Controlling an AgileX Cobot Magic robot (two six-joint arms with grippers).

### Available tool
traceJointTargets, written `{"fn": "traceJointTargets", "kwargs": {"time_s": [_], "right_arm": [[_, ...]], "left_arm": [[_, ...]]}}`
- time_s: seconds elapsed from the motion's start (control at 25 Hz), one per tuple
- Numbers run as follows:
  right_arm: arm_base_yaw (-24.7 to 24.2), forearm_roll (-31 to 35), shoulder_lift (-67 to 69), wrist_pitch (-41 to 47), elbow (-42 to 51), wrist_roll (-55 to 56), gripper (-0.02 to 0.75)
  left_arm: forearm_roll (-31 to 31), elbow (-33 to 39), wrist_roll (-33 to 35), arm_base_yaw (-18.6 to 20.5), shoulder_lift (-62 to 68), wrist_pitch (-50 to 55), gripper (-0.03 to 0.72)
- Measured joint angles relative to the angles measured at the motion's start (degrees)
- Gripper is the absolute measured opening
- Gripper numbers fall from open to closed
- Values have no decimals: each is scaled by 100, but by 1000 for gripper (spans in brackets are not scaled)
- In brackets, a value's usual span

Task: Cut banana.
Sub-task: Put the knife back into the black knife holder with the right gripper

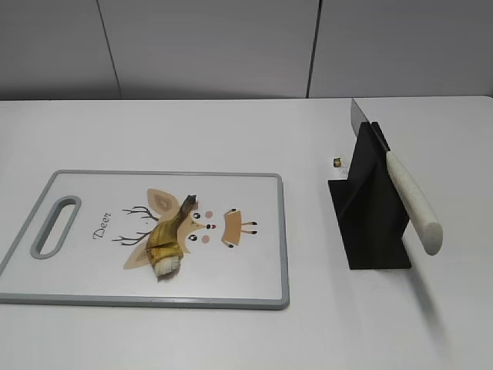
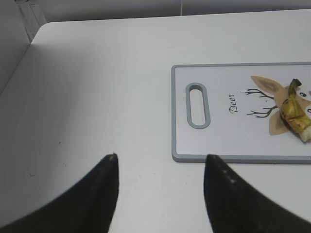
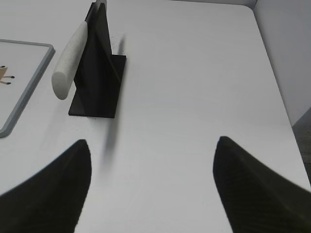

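Your banana (image 1: 168,240) is a stubby, brown-blotched piece with a dark stem and a whitish cut end, lying on the deer print of the board (image 1: 254,285). To its right on the counter (image 1: 231,131), well apart, the knife (image 1: 412,202) leans in a black stand (image 1: 370,223). Both tools — left (image 2: 160,167) and right (image 3: 153,145) — hover open, holding nothing.

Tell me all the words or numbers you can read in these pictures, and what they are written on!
"Deer" is written in dark slanted letters on the white cutting board, between its handle slot and the cartoon deer print that the banana lies on.
No other words, numbers or brand marks can be read: the knife, its black stand and the table show none.
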Motion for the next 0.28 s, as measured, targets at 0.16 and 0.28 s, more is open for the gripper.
{"fn": "traceJointTargets", "kwargs": {"time_s": [0.16,0.28], "right_arm": [[-6,0,0,0,0,0,591],[-6,0,0,0,0,0,591]], "left_arm": [[0,0,0,0,0,0,544],[0,0,0,0,0,0,544]]}}
